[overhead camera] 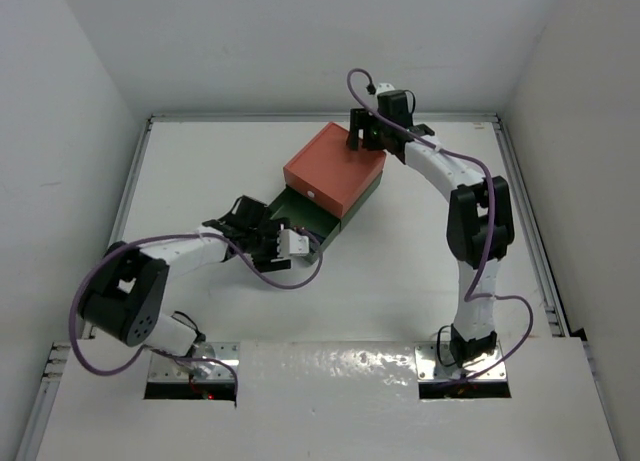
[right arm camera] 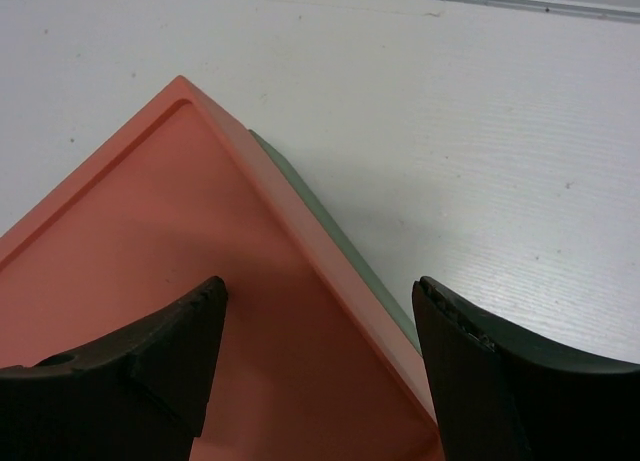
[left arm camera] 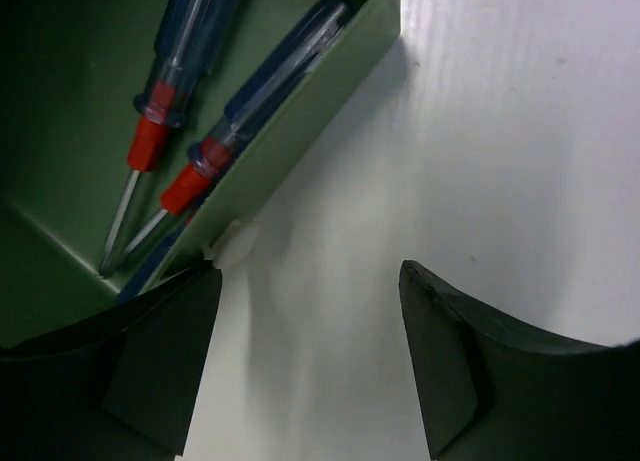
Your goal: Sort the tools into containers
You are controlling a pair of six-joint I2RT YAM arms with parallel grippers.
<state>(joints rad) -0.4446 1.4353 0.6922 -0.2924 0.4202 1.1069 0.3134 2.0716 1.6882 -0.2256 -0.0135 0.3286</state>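
The salmon-red box (overhead camera: 335, 169) sits on the dark green box, whose drawer (overhead camera: 300, 211) is pulled out toward the left arm. In the left wrist view several blue-and-red screwdrivers (left arm camera: 170, 91) lie inside the green drawer (left arm camera: 300, 131), and a small white knob (left arm camera: 233, 243) shows on its front. My left gripper (overhead camera: 289, 243) (left arm camera: 310, 281) is open and empty just outside the drawer's front, left finger by the knob. My right gripper (overhead camera: 363, 134) (right arm camera: 320, 291) is open and empty over the far corner of the red box top (right arm camera: 180, 271). The pliers are out of view.
A raised rim (overhead camera: 135, 181) runs around the white table (overhead camera: 400, 271). The green box edge (right arm camera: 340, 246) shows under the red box in the right wrist view. Purple cables (overhead camera: 290, 279) trail from both arms.
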